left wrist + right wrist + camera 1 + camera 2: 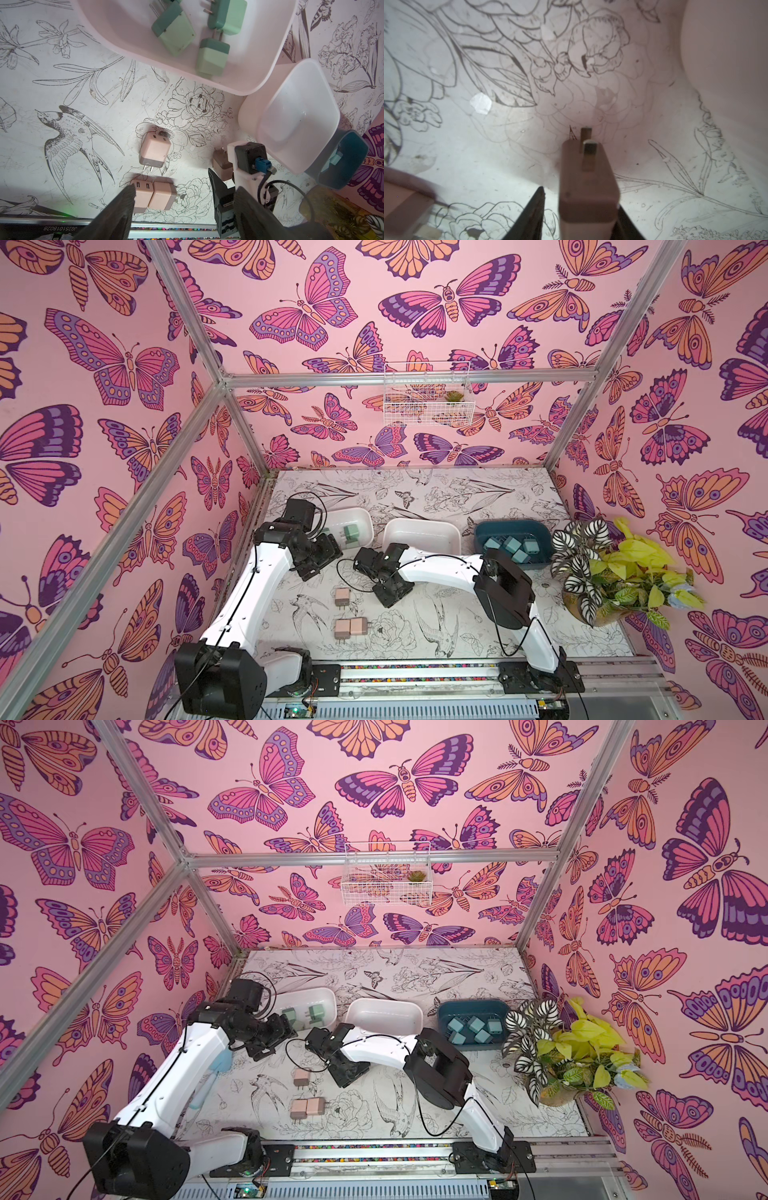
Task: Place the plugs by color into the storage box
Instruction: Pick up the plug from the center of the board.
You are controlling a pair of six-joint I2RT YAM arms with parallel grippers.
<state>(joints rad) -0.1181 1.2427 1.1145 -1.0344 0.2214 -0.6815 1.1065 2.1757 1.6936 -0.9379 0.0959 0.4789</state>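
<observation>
Presently, right gripper [581, 199] is closing around a pink plug [588, 187], presumably for the empty middle bin [419, 536]; left gripper [185, 188] hovers, jaws parted.

Leafy potted plant [615, 572], white wire basket [415, 414] on butterfly wall [291, 364], floral-print table [457, 614]

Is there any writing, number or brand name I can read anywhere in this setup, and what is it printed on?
"JG251018028": seen upside down in the left wrist view, on a dark label just below the metal rail.
plugs: no lettering or brand can be read on any of them.
circuit board near the rail in a top view: any print is too small to read.
Nothing else shows readable text.
</observation>
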